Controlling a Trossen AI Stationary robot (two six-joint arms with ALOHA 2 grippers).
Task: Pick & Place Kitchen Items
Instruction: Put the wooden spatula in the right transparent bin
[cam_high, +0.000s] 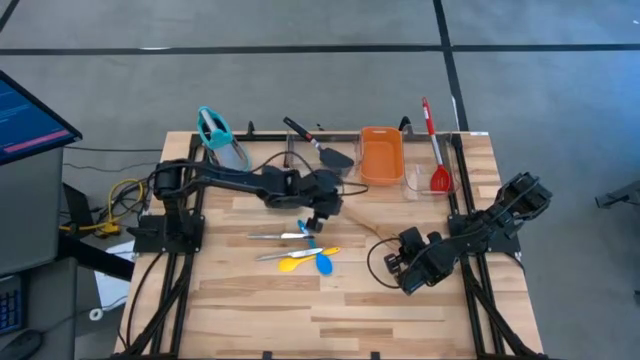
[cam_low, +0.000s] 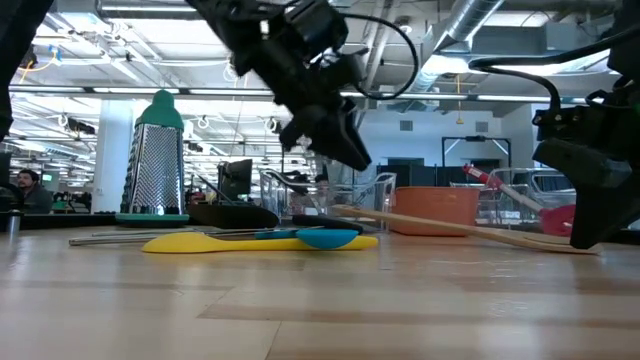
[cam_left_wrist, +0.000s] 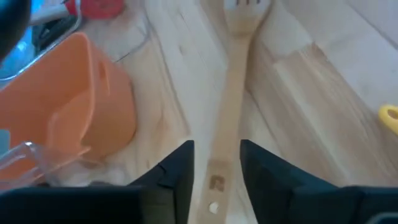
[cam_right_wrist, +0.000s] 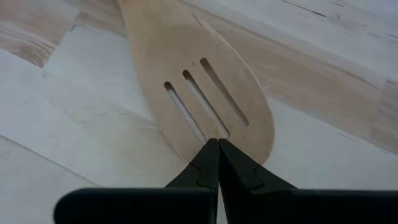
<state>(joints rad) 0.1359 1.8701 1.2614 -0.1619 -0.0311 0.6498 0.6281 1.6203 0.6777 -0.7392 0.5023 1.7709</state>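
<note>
A wooden slotted spoon (cam_high: 365, 225) is tilted over the table's middle. My left gripper (cam_left_wrist: 216, 149) is open and hangs above the spoon's handle end (cam_left_wrist: 217, 180). One finger stands on each side of the handle, and in the low view (cam_low: 352, 158) the fingers are clear of it. My right gripper (cam_right_wrist: 217, 142) is shut, with its tips down at the spoon's slotted head (cam_right_wrist: 205, 93). Two silver utensils (cam_high: 280, 236), a yellow spoon (cam_high: 293, 262) and a blue spoon (cam_high: 323, 262) lie near the table's middle. A black spatula (cam_high: 318, 143) lies at the back. My right gripper's shut fingertips (cam_right_wrist: 211, 155) point down at the slotted head's rim (cam_right_wrist: 245, 149), coming from the table's right near side. I cannot tell whether they touch the wood. The spoon's handle end is raised off the table.
An orange tub (cam_high: 380, 155) stands at the back, with a clear tray (cam_high: 418, 180) to its right that holds a red utensil (cam_high: 435, 150). A steel grater with a teal handle (cam_high: 215, 132) stands at the back left. There is bare wood along the near edge.
</note>
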